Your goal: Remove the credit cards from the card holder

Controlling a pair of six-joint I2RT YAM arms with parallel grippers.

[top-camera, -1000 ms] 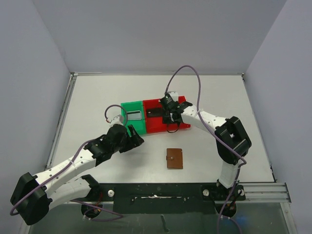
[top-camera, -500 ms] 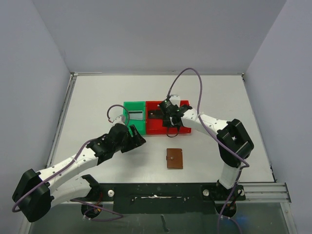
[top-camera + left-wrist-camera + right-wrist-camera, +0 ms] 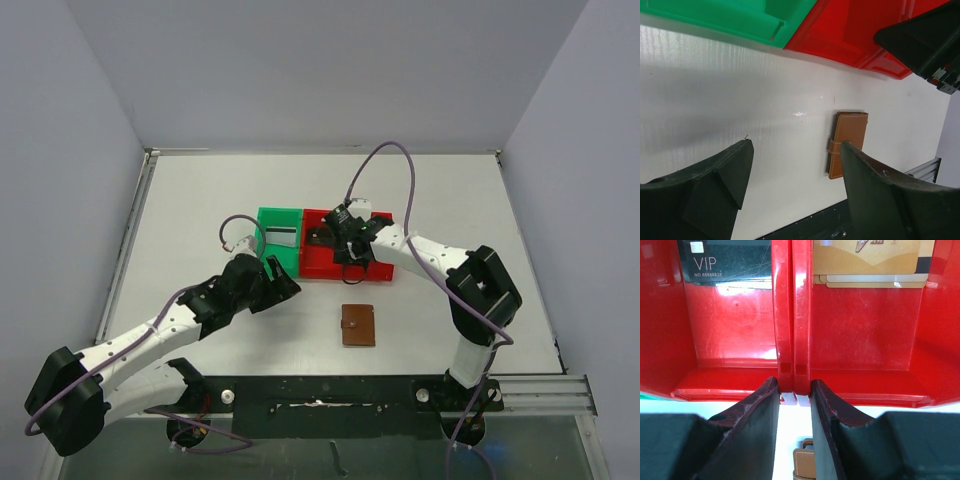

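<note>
The card holder (image 3: 357,325) is a brown leather wallet lying closed on the table near the front; it also shows in the left wrist view (image 3: 847,143) and as a sliver in the right wrist view (image 3: 805,465). Credit cards lie in the bins: a black VIP card (image 3: 725,260), gold cards (image 3: 865,255) and a grey one (image 3: 281,237). My right gripper (image 3: 794,382) is shut on the double wall between the two red bins (image 3: 790,315). Off to the wallet's left, my left gripper (image 3: 796,145) hangs open with nothing in it (image 3: 283,285).
A green bin (image 3: 277,225) stands against the left side of the red bins (image 3: 370,265). In the left wrist view the green bin (image 3: 740,15) and red bin (image 3: 850,35) fill the top, with the right arm (image 3: 925,40) at the upper right. Grey walls enclose the table.
The right gripper has pulled the red bins, with the green bin, slightly right and toward the front, turning them a little. The left arm has barely shifted. The wallet has not moved.
</note>
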